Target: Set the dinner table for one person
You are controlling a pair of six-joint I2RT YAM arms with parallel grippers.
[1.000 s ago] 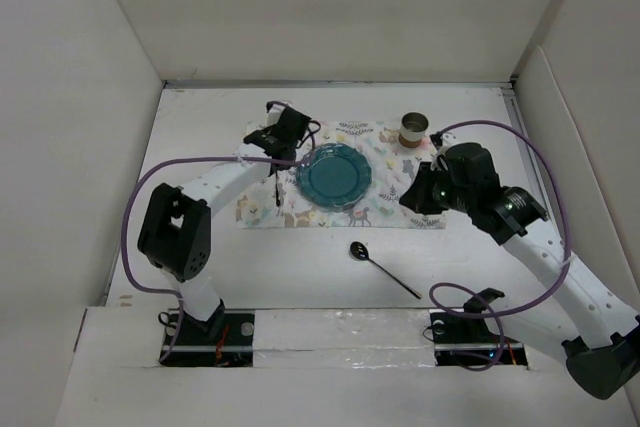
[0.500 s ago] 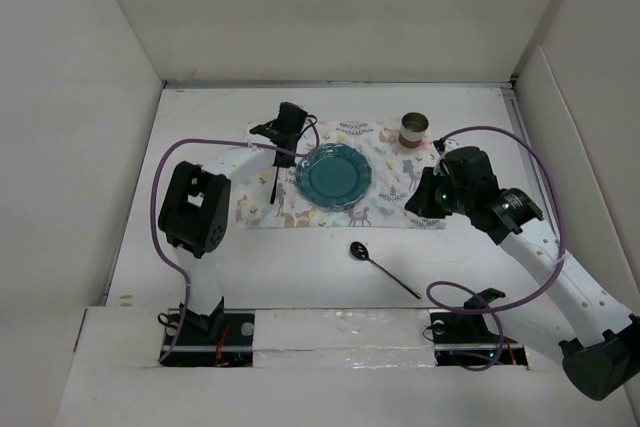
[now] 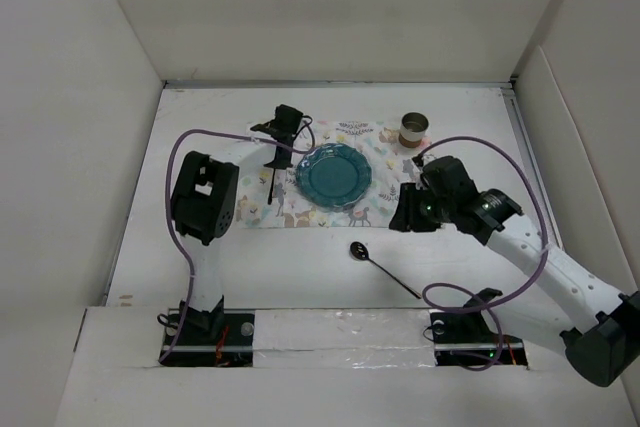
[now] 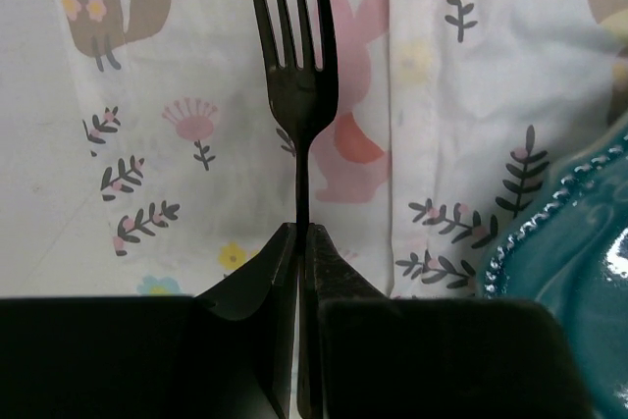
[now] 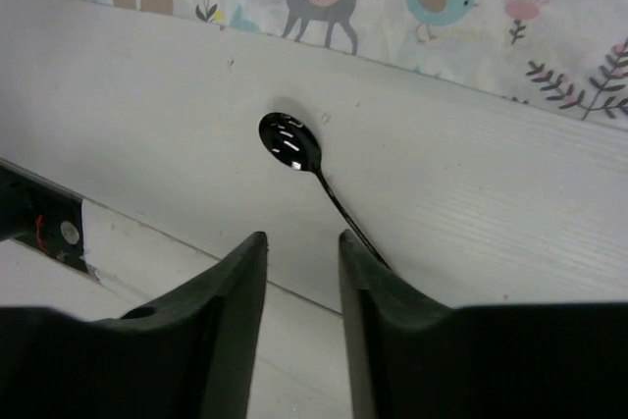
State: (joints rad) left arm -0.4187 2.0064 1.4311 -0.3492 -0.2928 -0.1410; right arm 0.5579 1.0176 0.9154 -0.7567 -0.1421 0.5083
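Both left fingers [image 4: 263, 277] are clamped tight on the slim black fork [image 4: 299, 95] by its handle, with the tines over the animal-print cloth placemat [image 4: 177, 95], beside the beaded rim of the glossy teal plate [image 4: 579, 242]. The right fingers [image 5: 235, 291] stand partly apart, empty, near the black spoon [image 5: 291, 141]. It lies on the matte white surface [image 3: 300, 267], just off the placemat's near edge. Bare room spreads toward the white wall panels [image 3: 300, 17].

Ahead of my right gripper [image 5: 301, 242] the spoon [image 5: 291, 141] lies alone on bare tabletop [image 5: 510, 193], with free room either side and the placemat [image 5: 442, 7] edge beyond. The fork [image 4: 297, 95] juts ahead of my left gripper [image 4: 301, 233]; the plate [image 4: 569, 242] rim crowds its right, and flat placemat lies open to its left.
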